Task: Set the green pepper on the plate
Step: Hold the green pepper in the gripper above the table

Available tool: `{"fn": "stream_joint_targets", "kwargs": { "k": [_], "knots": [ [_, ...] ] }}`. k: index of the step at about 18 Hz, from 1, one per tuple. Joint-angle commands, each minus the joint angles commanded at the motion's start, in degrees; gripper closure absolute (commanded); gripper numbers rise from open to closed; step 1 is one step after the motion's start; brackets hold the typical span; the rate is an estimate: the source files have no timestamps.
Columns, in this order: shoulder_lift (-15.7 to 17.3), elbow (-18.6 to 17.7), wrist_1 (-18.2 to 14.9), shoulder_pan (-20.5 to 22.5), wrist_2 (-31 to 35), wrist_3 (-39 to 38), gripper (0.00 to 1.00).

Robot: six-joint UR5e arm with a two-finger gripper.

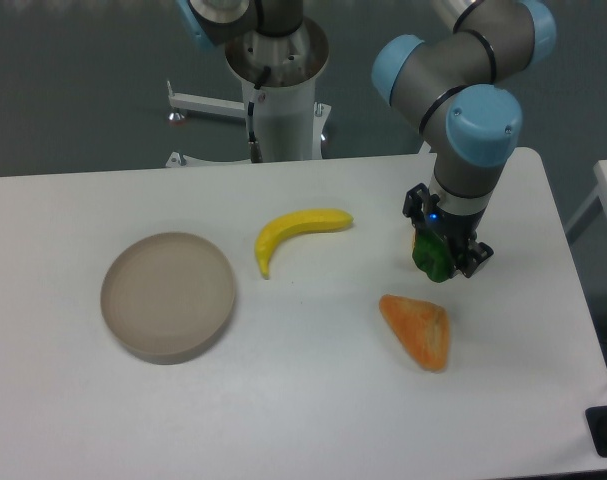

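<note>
Green pepper | pinched in gripper | plate bare, well apart at left

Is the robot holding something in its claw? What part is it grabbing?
Yes. The gripper holds the green pepper. Its jaws pinch the pepper's upper part from two sides, and the bottom pokes out below.

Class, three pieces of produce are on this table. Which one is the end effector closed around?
The green pepper, gripped by the end effector at the table's right. The banana and the orange pepper lie free on the table, untouched.
</note>
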Motion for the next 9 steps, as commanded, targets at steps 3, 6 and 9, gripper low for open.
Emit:
{"fn": "stream_joint_targets", "kwargs": {
  "k": [3, 6, 9],
  "knots": [
    [0.3, 0.0, -0.2, 0.0, 0.0, -0.1, 0.81],
    [0.3, -0.3, -1.1, -0.3, -0.1, -0.3, 0.81],
    [2.2, -2.8, -1.0, -3.2, -0.3, -1.1, 0.81]
  ]
}}
